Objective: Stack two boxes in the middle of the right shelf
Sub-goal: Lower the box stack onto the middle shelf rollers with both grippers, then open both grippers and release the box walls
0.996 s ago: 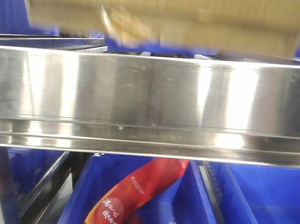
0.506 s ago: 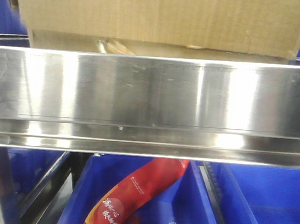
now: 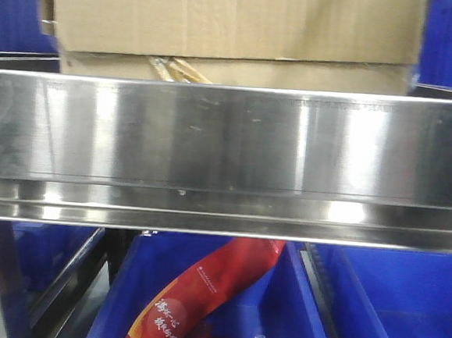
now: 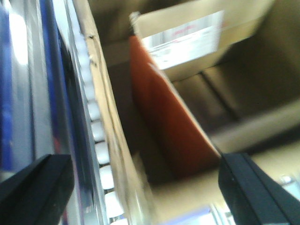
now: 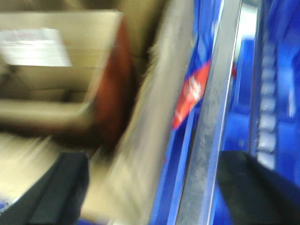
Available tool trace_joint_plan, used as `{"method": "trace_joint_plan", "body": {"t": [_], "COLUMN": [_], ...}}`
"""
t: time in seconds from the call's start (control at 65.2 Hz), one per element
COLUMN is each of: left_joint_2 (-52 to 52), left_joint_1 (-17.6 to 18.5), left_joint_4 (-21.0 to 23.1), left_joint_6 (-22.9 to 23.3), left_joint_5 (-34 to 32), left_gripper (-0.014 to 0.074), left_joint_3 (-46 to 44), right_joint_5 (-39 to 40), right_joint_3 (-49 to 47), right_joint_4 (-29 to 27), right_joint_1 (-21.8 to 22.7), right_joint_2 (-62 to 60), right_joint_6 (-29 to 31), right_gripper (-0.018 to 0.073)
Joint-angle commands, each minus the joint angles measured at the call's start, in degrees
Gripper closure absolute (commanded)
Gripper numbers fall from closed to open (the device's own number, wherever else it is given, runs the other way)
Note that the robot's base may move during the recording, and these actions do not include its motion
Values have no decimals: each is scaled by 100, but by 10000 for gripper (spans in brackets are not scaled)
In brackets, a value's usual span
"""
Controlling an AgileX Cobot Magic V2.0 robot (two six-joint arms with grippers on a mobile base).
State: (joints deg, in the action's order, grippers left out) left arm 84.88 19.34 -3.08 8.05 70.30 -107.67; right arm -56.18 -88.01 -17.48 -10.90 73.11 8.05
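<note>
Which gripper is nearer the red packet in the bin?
Likely right: the red packet lies just past the box wall that the right gripper straddles; the left gripper's view lacks it.

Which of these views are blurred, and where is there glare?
Front view: sharp, with bright glare bands on the steel shelf rail below the upper box. Left wrist view: slightly blurred. Right wrist view: heavily motion-blurred, so the cardboard is smeared.
</note>
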Motion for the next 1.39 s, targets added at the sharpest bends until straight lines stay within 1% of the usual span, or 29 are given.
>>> {"method": "trace_joint_plan", "body": {"t": [0.0, 0.031, 0.046, 0.061, 0.092, 0.138, 0.184, 0.199, 0.307, 0.322, 0.46, 0.552, 0.659, 0.766, 0.858, 0.95, 1.073, 1.38], "left_joint_2": [-415, -542, -609, -642, -817, -1072, -1307, -1387, -2002, -2125, -2975, -3547, -4238, -4906, -5400, -5754, -5995, -5995], "left_joint_1": [-30, -30, -30, -30, -30, -30, -30, -30, -30, -30, -30, -30, -30, -30, -30, -30, -30, -30], "left_joint_4": [-84, -116, -130, -129, -142, -142, -142, -142, -160, -176, -332, -415, -416, -488, -501, -501, -501, -501], "left_joint_6": [-35, -35, -35, -35, -35, -35, -35, -35, -35, -35, -35, -35, -35, -35, -35, -35, -35, -35], "left_joint_5": [-34, -34, -34, -34, -37, -261, -488, -574, -1236, -1330, -2408, -3133, -4057, -4784, -5243, -5590, -5982, -6075], "left_gripper": [146, 182, 203, 226, 289, 372, 457, 500, 694, 709, 707, 707, 707, 707, 707, 707, 707, 707], "left_joint_3": [217, 391, 470, 510, 733, 1089, 1429, 1549, 2488, 2613, 3973, 4801, 5772, 6587, 7137, 7519, 7832, 7847], "right_joint_5": [32, 32, 56, 55, 117, 234, 371, 429, 886, 939, 1594, 2148, 2826, 3426, 3810, 3993, 4047, 4166], "right_joint_3": [135, 213, 281, 308, 453, 699, 948, 1039, 1784, 1887, 3028, 3768, 4567, 5319, 5743, 6021, 6116, 6125], "right_joint_4": [61, 79, 101, 102, 135, 181, 206, 206, 224, 236, 459, 480, 485, 485, 485, 485, 485, 485], "right_joint_1": [35, 35, 35, 35, 35, 35, 35, 35, 35, 35, 35, 35, 35, 35, 35, 35, 35, 35], "right_joint_2": [-257, -337, -403, -424, -535, -711, -875, -933, -1389, -1450, -2143, -2655, -3300, -3970, -4516, -4942, -5269, -5308], "right_joint_6": [38, 38, 38, 55, 84, 98, 153, 170, 288, 301, 390, 549, 779, 818, 818, 818, 818, 818], "right_gripper": [354, 412, 456, 471, 543, 636, 709, 729, 712, 712, 712, 712, 712, 712, 712, 712, 712, 712]}}
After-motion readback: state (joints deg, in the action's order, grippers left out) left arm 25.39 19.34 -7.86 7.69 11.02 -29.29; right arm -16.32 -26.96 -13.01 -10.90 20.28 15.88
